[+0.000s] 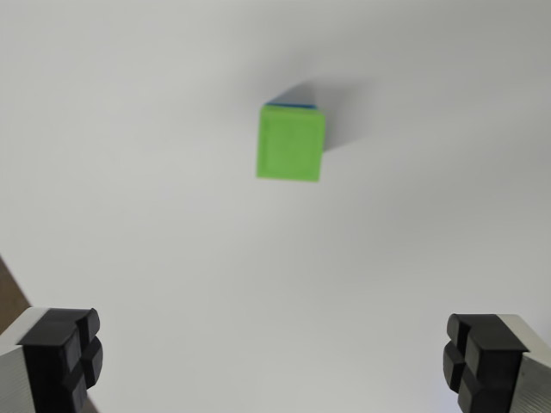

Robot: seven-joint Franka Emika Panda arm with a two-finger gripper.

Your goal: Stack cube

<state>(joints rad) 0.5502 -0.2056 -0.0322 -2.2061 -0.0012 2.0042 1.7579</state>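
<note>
Sitting on the white tabletop [129, 215] is one green cube [291, 143] stacked on one blue cube [293, 104], barely peeking out; the claw [271, 357] hangs spread wide, holding nothing.

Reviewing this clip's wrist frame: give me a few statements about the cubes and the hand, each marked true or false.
1. The green cube sits on top of a blue cube. True; a thin blue edge shows at its far side.
2. The hand is shut on the green cube. False; its fingers stand wide apart, holding nothing.
3. The cubes rest on a white surface. True.
4. A red cube lies beside the stack. False; only the green and blue cubes show.
5. The stack touches a fingertip. False; it lies well clear of both.
</note>
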